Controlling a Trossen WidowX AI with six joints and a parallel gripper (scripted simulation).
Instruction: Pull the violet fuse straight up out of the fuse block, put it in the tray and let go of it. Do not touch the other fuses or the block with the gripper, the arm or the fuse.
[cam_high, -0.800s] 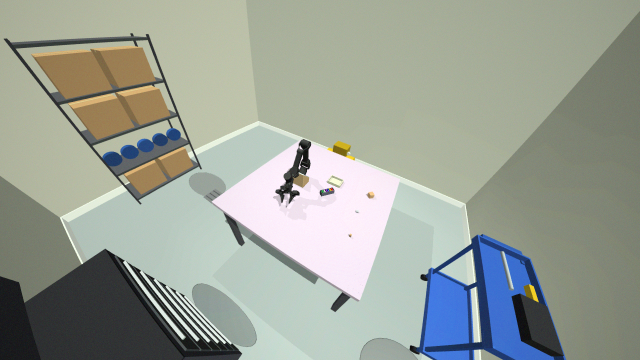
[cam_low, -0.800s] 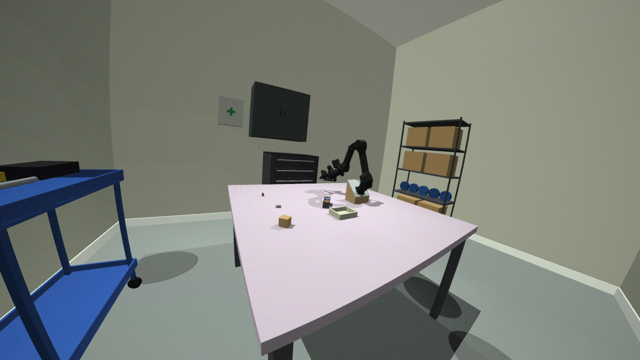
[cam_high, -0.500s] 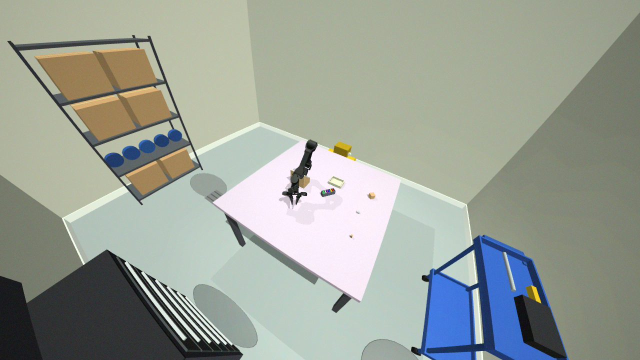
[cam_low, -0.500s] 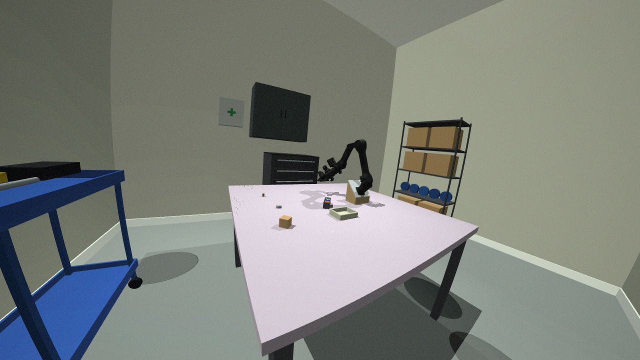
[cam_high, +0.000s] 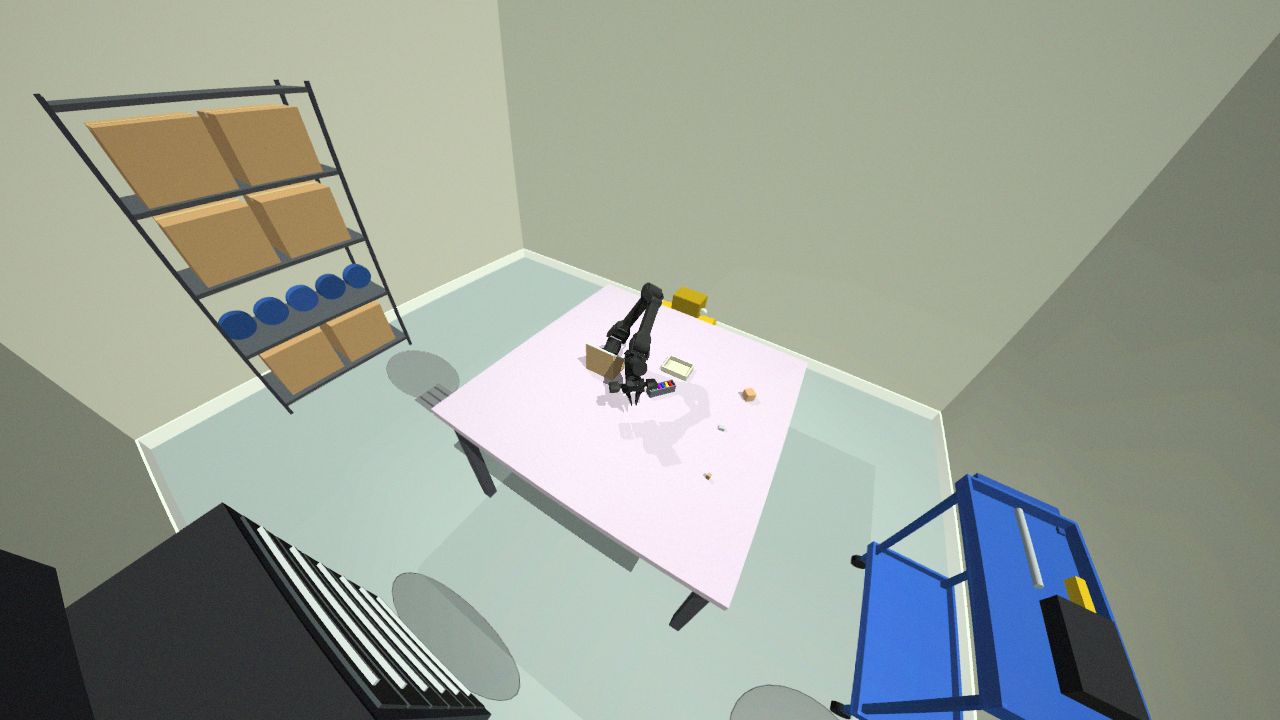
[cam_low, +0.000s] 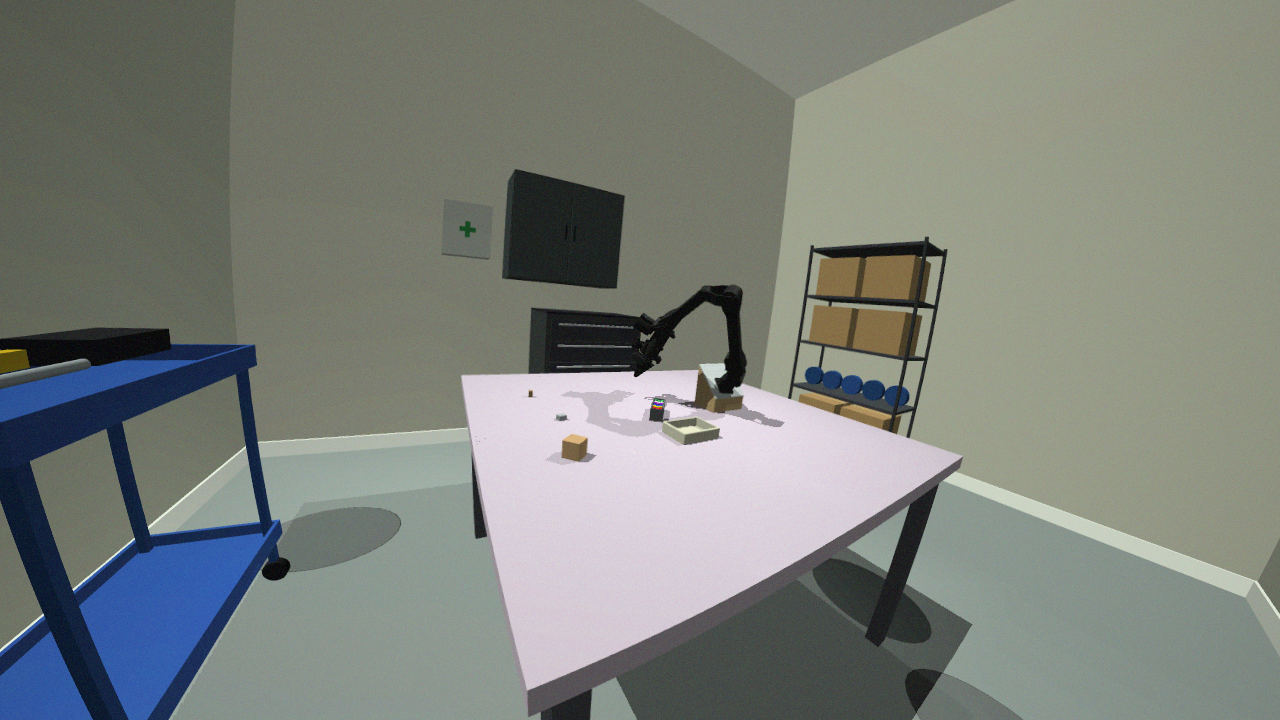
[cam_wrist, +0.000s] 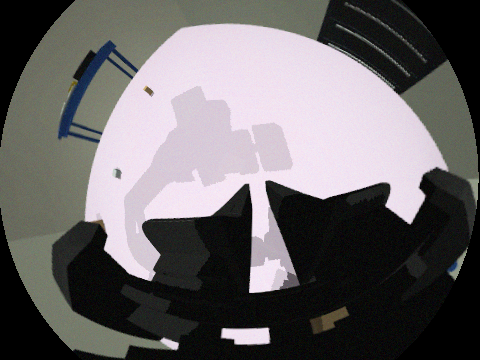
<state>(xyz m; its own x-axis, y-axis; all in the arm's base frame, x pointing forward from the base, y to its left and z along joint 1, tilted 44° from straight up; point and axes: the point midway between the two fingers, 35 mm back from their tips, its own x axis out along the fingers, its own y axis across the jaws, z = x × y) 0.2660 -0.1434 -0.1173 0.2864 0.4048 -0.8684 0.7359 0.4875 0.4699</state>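
Observation:
My gripper (cam_high: 633, 401) (cam_low: 637, 372) (cam_wrist: 257, 187) is open by a narrow gap. Only table and shadow show between the fingers. It hangs above the table, beside the fuse block and higher than it. The dark fuse block (cam_high: 663, 392) (cam_low: 657, 415) stands on the table with a row of small coloured fuses in its top. The violet fuse appears to be among them, but it is too small to tell its exact place. The pale tray (cam_high: 672, 373) (cam_low: 691, 438) lies close beside the block and looks empty. Neither block nor tray can be made out in the wrist view.
A wooden panel (cam_high: 603, 361) (cam_low: 704, 388) stands by the arm's base. A tan cube (cam_high: 749, 394) (cam_low: 574, 447), a small grey piece (cam_high: 721, 428) (cam_low: 561, 417) (cam_wrist: 117, 173) and a small brown piece (cam_high: 707, 476) (cam_low: 530, 394) (cam_wrist: 148, 91) lie on the table beyond the block.

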